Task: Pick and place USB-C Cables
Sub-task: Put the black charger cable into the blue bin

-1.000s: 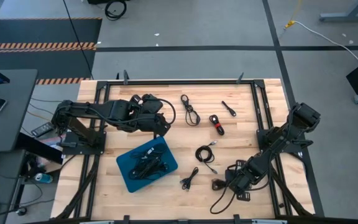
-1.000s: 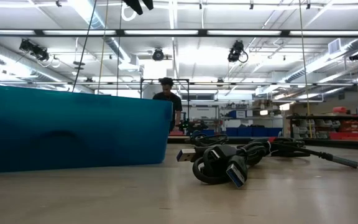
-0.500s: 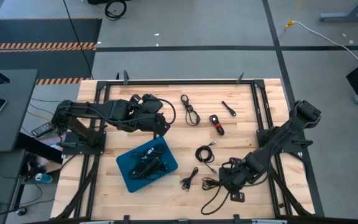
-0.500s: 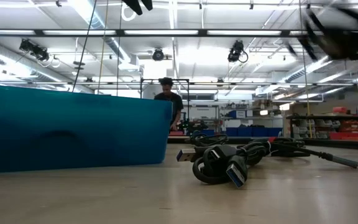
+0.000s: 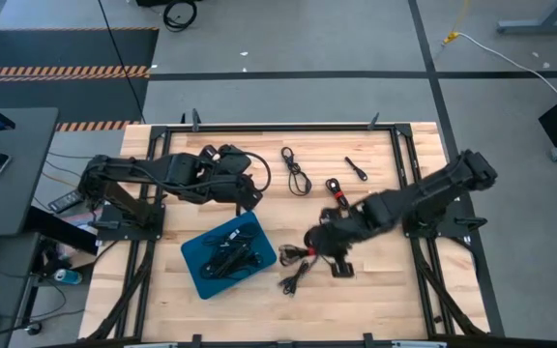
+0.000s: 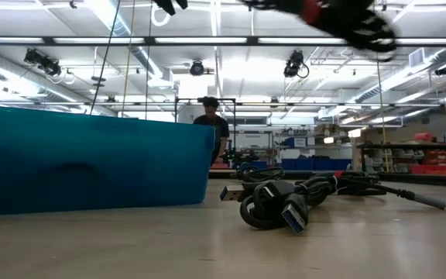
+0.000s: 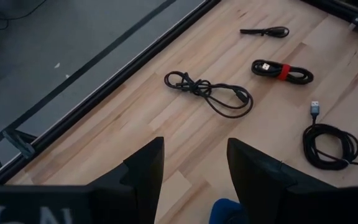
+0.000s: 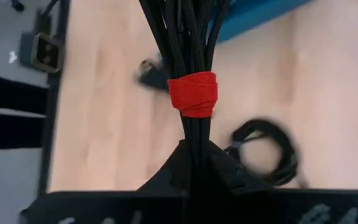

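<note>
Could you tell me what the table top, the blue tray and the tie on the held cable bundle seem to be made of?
Pale table top: bare wood planks, seams and grain visible. Blue tray: likely moulded plastic, smooth uniform walls. Red tie on the black cable bundle in the right gripper: probably fabric strap, matte and wrapped flat.

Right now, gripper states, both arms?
Left gripper: open, empty, parked above the table, just beyond the blue tray's far edge.
Right gripper: shut on a red-tied cable bundle, mid-table.

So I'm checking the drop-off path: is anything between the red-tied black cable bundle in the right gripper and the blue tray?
Nothing visible blocks it. The right gripper holds the red-tied black cable bundle above the wooden table, beside the blue plastic tray. Loose black cables lie flat below it.
</note>
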`<state>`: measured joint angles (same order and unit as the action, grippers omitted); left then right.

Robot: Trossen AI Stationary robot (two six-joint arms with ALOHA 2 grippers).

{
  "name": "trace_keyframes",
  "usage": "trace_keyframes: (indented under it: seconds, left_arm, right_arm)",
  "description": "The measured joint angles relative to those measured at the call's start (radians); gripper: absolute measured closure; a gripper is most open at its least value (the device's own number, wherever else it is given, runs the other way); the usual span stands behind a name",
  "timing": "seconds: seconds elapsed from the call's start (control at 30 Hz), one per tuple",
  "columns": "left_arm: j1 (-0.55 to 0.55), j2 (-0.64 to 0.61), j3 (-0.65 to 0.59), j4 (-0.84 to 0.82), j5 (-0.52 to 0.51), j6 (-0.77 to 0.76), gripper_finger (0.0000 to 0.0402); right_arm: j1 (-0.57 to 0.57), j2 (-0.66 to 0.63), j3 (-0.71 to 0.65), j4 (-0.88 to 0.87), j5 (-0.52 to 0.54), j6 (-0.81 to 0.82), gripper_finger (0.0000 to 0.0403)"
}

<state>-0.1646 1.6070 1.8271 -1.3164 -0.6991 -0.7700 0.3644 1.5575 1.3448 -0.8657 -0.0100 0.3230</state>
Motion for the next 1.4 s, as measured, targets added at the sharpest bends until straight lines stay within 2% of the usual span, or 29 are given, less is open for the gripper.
trace_keyframes:
  seconds: [0.33,0.5,0.63,0.93,1.1,1.27,1.4]
  left_arm:
    - [0.0,-0.03,0.0,-0.02,0.006,-0.002,0.0219]
    - [0.009,-0.044,0.0,-0.055,0.006,-0.002,0.0219]
    - [0.028,-0.049,0.0,-0.107,0.006,-0.003,0.0219]
    - [0.084,-0.045,0.0,-0.155,0.075,-0.004,0.0221]
    - [0.109,-0.024,-0.02,-0.152,0.154,-0.003,0.0243]
    - [0.102,-0.016,-0.164,-0.143,0.216,-0.008,0.0295]
    - [0.085,-0.016,-0.339,-0.071,0.308,-0.049,0.0375]
  right_arm:
    - [-0.159,0.043,0.0,0.147,-0.119,-0.189,0.0384]
    - [-0.162,0.041,0.002,0.206,-0.194,-0.186,0.0384]
    - [-0.112,0.004,0.069,0.189,-0.19,-0.185,0.0384]
    - [0.035,-0.105,0.361,0.166,0.027,-0.254,0.0385]
    - [0.124,-0.183,0.467,0.17,0.171,-0.356,0.0385]
    - [0.202,-0.265,0.478,0.191,0.303,-0.408,0.0385]
    - [0.244,-0.291,0.478,0.174,0.393,-0.407,0.0385]
